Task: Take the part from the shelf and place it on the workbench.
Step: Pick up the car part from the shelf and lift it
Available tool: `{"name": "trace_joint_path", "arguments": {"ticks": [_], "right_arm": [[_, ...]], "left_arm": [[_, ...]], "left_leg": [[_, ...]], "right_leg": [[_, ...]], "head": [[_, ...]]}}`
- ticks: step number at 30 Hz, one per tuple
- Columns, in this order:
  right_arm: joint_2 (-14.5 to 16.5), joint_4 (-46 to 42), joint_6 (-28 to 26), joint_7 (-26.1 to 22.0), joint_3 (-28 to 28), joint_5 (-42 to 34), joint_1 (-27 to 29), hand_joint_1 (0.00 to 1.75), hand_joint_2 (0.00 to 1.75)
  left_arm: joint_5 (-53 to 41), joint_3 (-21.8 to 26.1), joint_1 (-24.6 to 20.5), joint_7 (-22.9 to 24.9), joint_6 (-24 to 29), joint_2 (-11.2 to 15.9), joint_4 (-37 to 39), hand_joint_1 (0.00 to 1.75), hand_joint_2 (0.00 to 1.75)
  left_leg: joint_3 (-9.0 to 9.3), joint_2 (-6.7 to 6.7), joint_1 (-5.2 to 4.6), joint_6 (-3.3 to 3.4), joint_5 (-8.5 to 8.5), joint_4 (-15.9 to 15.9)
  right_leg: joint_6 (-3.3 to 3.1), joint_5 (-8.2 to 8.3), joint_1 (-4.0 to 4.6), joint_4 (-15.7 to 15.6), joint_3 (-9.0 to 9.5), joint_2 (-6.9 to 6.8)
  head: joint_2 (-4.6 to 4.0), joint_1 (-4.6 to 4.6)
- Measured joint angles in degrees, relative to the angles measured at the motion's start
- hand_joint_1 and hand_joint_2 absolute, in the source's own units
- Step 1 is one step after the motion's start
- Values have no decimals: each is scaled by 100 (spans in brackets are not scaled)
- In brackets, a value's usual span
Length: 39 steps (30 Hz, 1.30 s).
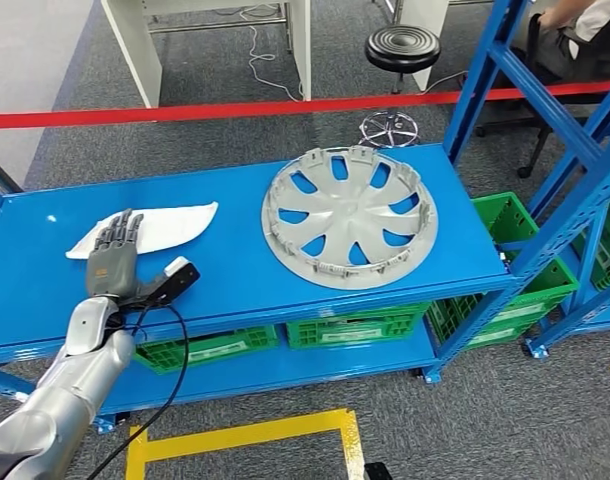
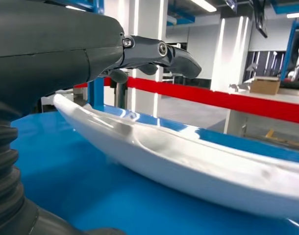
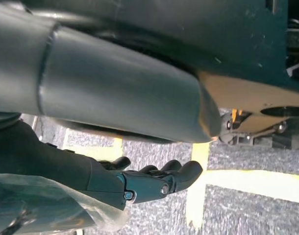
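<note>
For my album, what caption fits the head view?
Left hand open over white part on blue shelf, beside hubcap.

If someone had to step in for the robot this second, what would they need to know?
Left hand: open, fingers spread flat over one end of the white part, which lies on the blue shelf; whether it touches is unclear, and it has no grip.
Right hand: empty, fingers loosely extended, hanging over the floor with yellow lines.
A grey wheel cover lies on the same shelf, to the right of the white part.
Done: the reach to the part.
Left: grip the part, lift it off the shelf, carry it to the workbench, set it down.
</note>
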Motion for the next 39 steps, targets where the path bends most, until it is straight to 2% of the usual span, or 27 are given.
{"name": "trace_joint_path", "arguments": {"ticks": [1,3,4,5,6,7,9,10,11,13,15,17,19,20,21,22,24,25,26,29,31,32,34,35,36,37,39], "right_arm": [[0,0,0,-3,1,9,-4,0,0],[0,1,-1,-7,4,26,-10,0,0],[0,2,0,-5,8,37,-8,0,0],[0,2,1,-1,12,49,-2,0,0],[0,2,3,3,16,63,3,0,0],[0,2,5,6,19,75,4,0,0],[0,3,14,5,24,102,-2,0,0],[0,4,19,3,27,116,-7,0,0],[0,5,23,2,33,133,-9,0,0],[0,6,33,-1,52,167,-5,0,0],[-1,6,42,0,73,203,-2,0,0],[-2,6,56,0,81,228,-3,0,0],[-3,8,68,0,83,240,3,0,0],[-4,9,73,0,84,247,5,0,0],[-4,11,76,0,85,252,5,0,0],[-4,11,80,0,86,258,3,0,0],[-4,12,81,-7,89,268,-3,0,0],[-4,12,80,-14,94,273,-7,0,0],[-4,13,80,-28,101,280,-7,0,0],[-4,12,80,-116,117,309,4,0,0],[-3,12,79,-184,119,321,-2,0,0],[-2,11,78,-207,120,323,-8,0,0],[-2,12,78,-241,120,327,-11,0,0],[-2,12,78,-251,120,329,-7,0,0],[-2,13,78,-264,120,333,-4,0,0],[-2,12,80,-280,120,337,-3,0,0],[-1,11,85,-327,121,349,-10,0,0]], "left_arm": [[-19,7,-15,34,-15,-2,19,0,175],[-96,10,-38,129,-57,-7,69,0,175],[-135,9,-41,182,-76,-8,100,0,175],[-179,9,-40,238,-89,-8,131,0,175],[-214,9,-42,288,-94,-8,156,0,175],[-248,8,-49,334,-96,-8,175,0,175],[-339,7,-88,428,-94,-8,200,0,175],[-406,4,-123,489,-94,-9,216,0,175],[-486,-2,-158,570,-99,-10,234,0,175],[-634,-13,-214,775,-116,-10,264,0,175],[-707,-16,-260,954,-137,-9,281,0,175],[-741,-16,-316,1065,-149,-2,299,0,175],[-777,-16,-343,1135,-160,8,326,0,175],[-796,-16,-345,1166,-169,9,341,0,175],[-815,-16,-349,1206,-185,10,358,0,175],[-838,-16,-361,1252,-210,11,373,16,175],[-873,-16,-408,1352,-281,16,394,103,175],[-884,-16,-442,1398,-335,24,402,147,175],[-888,-16,-473,1440,-396,34,409,175,175],[-877,-16,-527,1533,-626,93,436,175,175],[-852,-16,-553,1557,-725,142,450,175,175],[-844,-16,-564,1559,-749,168,455,175,175],[-842,-16,-567,1559,-771,221,470,175,175],[-846,-16,-554,1559,-775,243,478,175,175],[-856,-16,-541,1561,-775,259,485,175,175],[-869,-16,-532,1566,-774,271,491,175,175],[-907,-16,-534,1588,-774,297,496,175,175]], "left_leg": [[-87,1,5,-26,-137,211],[-403,5,12,-61,-509,958],[-557,5,14,-69,-635,1312],[-648,5,14,-67,-666,1517],[-647,5,14,-57,-591,1508],[-547,5,13,-38,-417,1280],[-217,5,-1,20,-18,530],[-83,6,-12,45,88,211],[-13,7,-23,63,121,22],[9,5,-31,86,82,-81],[35,12,-5,132,105,-125],[62,22,18,184,126,-164],[59,22,15,204,125,-162],[61,21,14,206,124,-158],[63,19,13,206,121,-153],[65,16,14,203,117,-145],[63,12,9,174,98,-124],[50,11,0,151,90,-104],[37,9,-10,121,89,-92],[18,10,-12,40,96,-90],[-56,12,-1,-15,-50,98],[-167,13,4,-41,-206,363],[-494,13,7,-74,-551,1124],[-623,13,7,-80,-637,1411],[-673,13,7,-76,-617,1513],[-616,13,6,-63,-485,1381],[-280,13,0,-12,-85,651]], "right_leg": [[-30,7,-10,-11,6,-5],[-65,3,-7,-12,11,-9],[-71,1,-2,-11,14,-7],[-75,-2,2,-11,18,-2],[-77,-4,7,-10,24,5],[-76,-7,12,-9,34,13],[-60,-21,32,-4,47,21],[-42,-26,44,3,37,21],[-20,-24,54,10,17,18],[30,-12,60,7,-10,8],[86,-74,58,56,-49,4],[133,-336,49,503,-264,0],[165,-647,36,1257,-615,-5],[175,-694,31,1492,-733,-5],[179,-639,27,1534,-765,-5],[177,-479,21,1341,-684,-7],[159,-120,15,592,-329,-11],[141,-23,16,281,-172,-9],[122,5,20,103,-80,-5],[39,6,25,37,-46,9],[-31,28,8,11,-34,8],[-60,33,2,2,-28,7],[-91,30,11,2,-27,9],[-94,29,16,2,-25,10],[-95,28,20,4,-24,11],[-94,28,24,6,-21,11],[-91,26,31,7,-12,12]], "head": [[0,-9],[0,-27],[0,-28],[0,-28],[0,-29],[0,-28],[0,-28],[0,-27],[1,-23],[1,-19],[1,-13],[1,7],[0,24],[0,25],[0,27],[0,28],[0,27],[0,27],[0,24],[1,19],[1,2],[0,-5],[0,-19],[0,-18],[0,-19],[0,-19],[0,-18]]}}
